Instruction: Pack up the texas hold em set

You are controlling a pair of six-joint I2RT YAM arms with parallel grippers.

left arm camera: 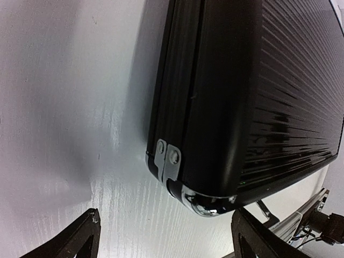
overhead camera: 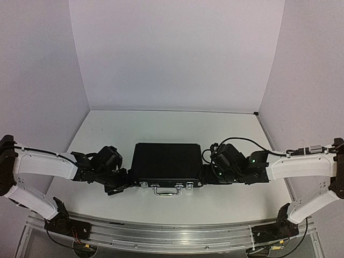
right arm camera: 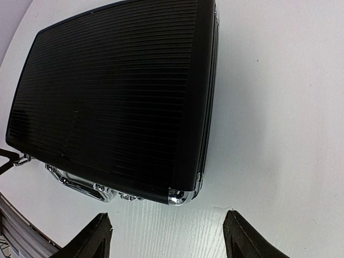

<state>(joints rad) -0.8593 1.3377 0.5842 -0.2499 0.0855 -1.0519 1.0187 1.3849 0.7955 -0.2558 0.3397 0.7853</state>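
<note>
The black briefcase (overhead camera: 166,164) lies flat and closed in the middle of the white table, its silver handle (overhead camera: 166,190) toward the arms. My left gripper (overhead camera: 119,187) is open, its fingers (left arm camera: 80,239) astride the case's near-left silver corner (left arm camera: 207,203) without touching it. My right gripper (overhead camera: 210,176) is open just short of the near-right corner (right arm camera: 180,196), fingers (right arm camera: 242,236) spread on either side. The case fills only part of the left wrist view (left arm camera: 247,97) and the right wrist view (right arm camera: 107,102). Chips, cards, discs and button are out of view.
The white table (overhead camera: 177,123) is walled by pale lilac panels at the back and sides. A metal rail (overhead camera: 166,236) with both arm bases runs along the near edge.
</note>
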